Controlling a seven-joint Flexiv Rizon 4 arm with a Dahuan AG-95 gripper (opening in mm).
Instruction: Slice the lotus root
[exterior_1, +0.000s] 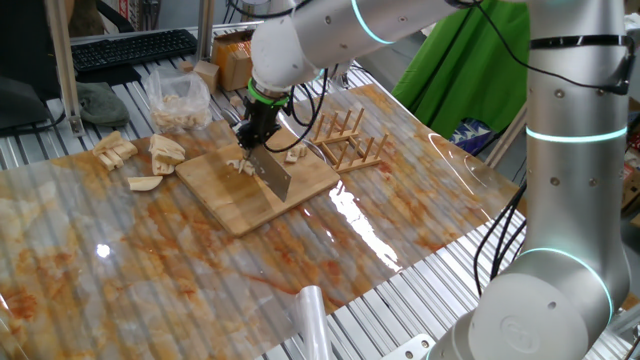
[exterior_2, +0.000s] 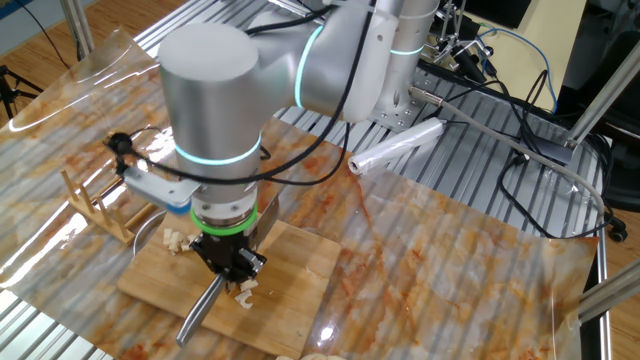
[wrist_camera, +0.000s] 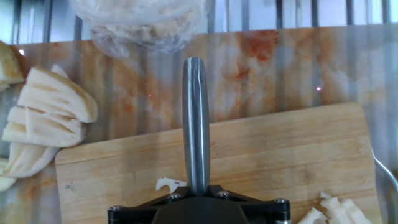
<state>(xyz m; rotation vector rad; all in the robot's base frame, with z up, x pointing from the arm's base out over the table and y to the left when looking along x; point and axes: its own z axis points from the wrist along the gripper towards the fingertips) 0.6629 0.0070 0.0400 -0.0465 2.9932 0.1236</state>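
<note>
My gripper (exterior_1: 256, 132) is shut on the handle of a steel knife (exterior_1: 273, 176), whose blade points down onto the wooden cutting board (exterior_1: 225, 195). Small lotus root pieces (exterior_1: 238, 164) lie on the board beside the blade, with more (exterior_1: 293, 153) toward the far edge. In the hand view the knife (wrist_camera: 196, 124) runs straight ahead from the gripper (wrist_camera: 198, 198) over the board (wrist_camera: 280, 149), with a small scrap (wrist_camera: 168, 184) at its left and pieces (wrist_camera: 329, 211) at lower right. The other fixed view shows the gripper (exterior_2: 232, 266), the knife (exterior_2: 200, 312) and pieces (exterior_2: 243, 292) on the board (exterior_2: 300, 265).
Larger cut lotus root chunks (exterior_1: 165, 150) lie on the table left of the board, seen also in the hand view (wrist_camera: 53, 115). A plastic bag of pieces (exterior_1: 180, 98) sits behind. A wooden rack (exterior_1: 345, 140) stands right of the board. A plastic roll (exterior_1: 310, 320) lies at the front edge.
</note>
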